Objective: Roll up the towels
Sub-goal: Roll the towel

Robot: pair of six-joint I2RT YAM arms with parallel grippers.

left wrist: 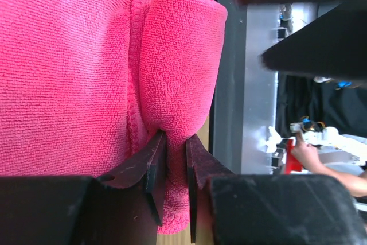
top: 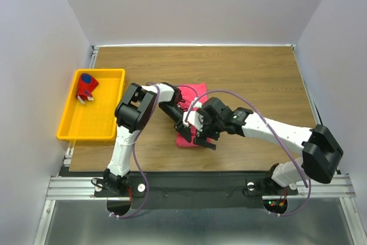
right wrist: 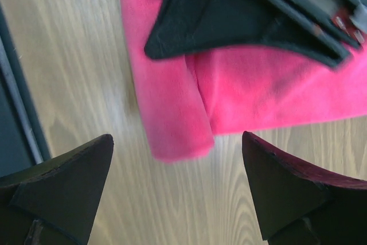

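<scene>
Left gripper (left wrist: 176, 137) pinching pink towel (left wrist: 69, 84) roll; right gripper (right wrist: 176, 137) hovering, jaws wide

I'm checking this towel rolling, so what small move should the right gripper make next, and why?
Probably lower the right gripper and close it on the free end of the roll. The left gripper pinches the rolled edge of the pink towel, most of the towel lies flat, and the right jaws hang open just above it.
</scene>
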